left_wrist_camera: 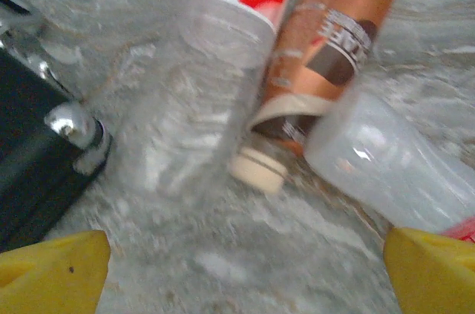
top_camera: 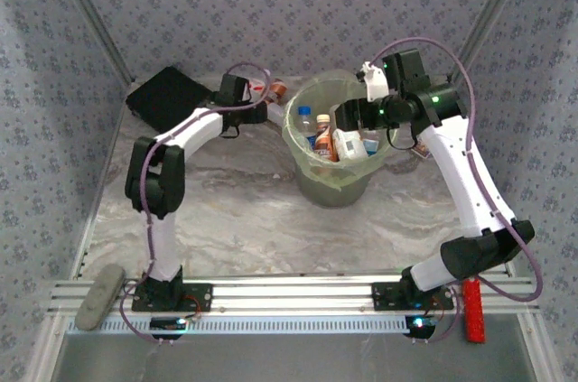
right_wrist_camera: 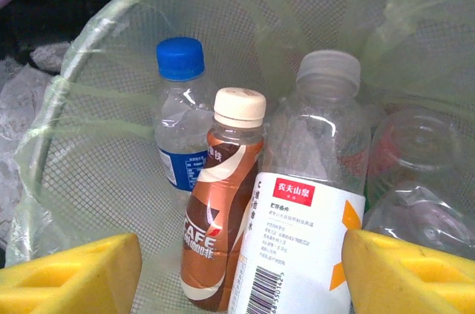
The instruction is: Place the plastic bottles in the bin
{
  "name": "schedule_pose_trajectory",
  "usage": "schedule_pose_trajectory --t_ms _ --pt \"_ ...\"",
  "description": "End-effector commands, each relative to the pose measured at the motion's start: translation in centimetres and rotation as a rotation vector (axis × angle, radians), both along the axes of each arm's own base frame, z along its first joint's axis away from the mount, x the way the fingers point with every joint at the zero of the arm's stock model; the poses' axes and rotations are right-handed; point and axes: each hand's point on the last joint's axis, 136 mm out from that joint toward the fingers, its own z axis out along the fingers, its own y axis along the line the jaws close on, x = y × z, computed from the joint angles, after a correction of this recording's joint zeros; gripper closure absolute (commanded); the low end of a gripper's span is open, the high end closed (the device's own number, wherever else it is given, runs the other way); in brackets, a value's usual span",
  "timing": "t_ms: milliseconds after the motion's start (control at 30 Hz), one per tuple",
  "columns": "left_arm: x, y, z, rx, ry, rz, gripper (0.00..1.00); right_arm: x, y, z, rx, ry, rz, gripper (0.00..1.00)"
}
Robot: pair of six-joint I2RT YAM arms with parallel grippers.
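The bin (top_camera: 312,152) is a pale green bucket lined with a thin bag, standing mid-table with several plastic bottles inside. My right gripper (top_camera: 340,119) hangs open over its rim (right_wrist_camera: 52,106). Ahead of the yellow fingertips (right_wrist_camera: 70,277) stand a blue-capped bottle (right_wrist_camera: 180,113), a brown coffee bottle (right_wrist_camera: 223,203) and a white-labelled bottle (right_wrist_camera: 312,210). My left gripper (top_camera: 257,95) is open low over the table at the far left. Beyond it lie a clear red-labelled bottle (left_wrist_camera: 223,69), a brown bottle (left_wrist_camera: 319,54) and a cloudy white bottle (left_wrist_camera: 393,165). Nothing sits between its fingers (left_wrist_camera: 52,273).
A flat black case (top_camera: 167,97) lies at the far left, its edge (left_wrist_camera: 37,158) close beside the left gripper. A grey pad (top_camera: 99,296) and a red tool (top_camera: 472,310) rest by the near rail. Patterned walls close in the table.
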Motion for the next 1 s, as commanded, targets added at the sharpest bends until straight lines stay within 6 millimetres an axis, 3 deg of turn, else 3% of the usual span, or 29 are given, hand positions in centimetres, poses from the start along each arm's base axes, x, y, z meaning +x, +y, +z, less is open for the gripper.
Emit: schedule_pose_trajectory --t_ms 0,367,600,833,967 --pt "1.7 1.0 -0.3 0.095 -0.007 0.011 0.05 -0.2 0.3 0.5 0.030 -0.004 0.008 0.27" --pt "5.7 0.7 -2.8 0.211 0.032 -0.014 0.10 -0.9 0.1 0.3 0.015 0.004 0.010 0.28" --pt "6.3 0.9 -4.4 0.234 0.072 -0.013 0.15 -0.9 -0.2 0.2 0.007 -0.002 0.005 0.28" --pt "6.2 1.2 -6.4 0.240 0.129 -0.007 0.29 -0.8 -0.2 0.4 0.006 -0.010 0.002 0.28" --pt "5.9 1.3 -6.6 0.249 0.138 -0.004 0.35 -0.8 -0.2 0.8 0.009 -0.020 0.001 0.29"
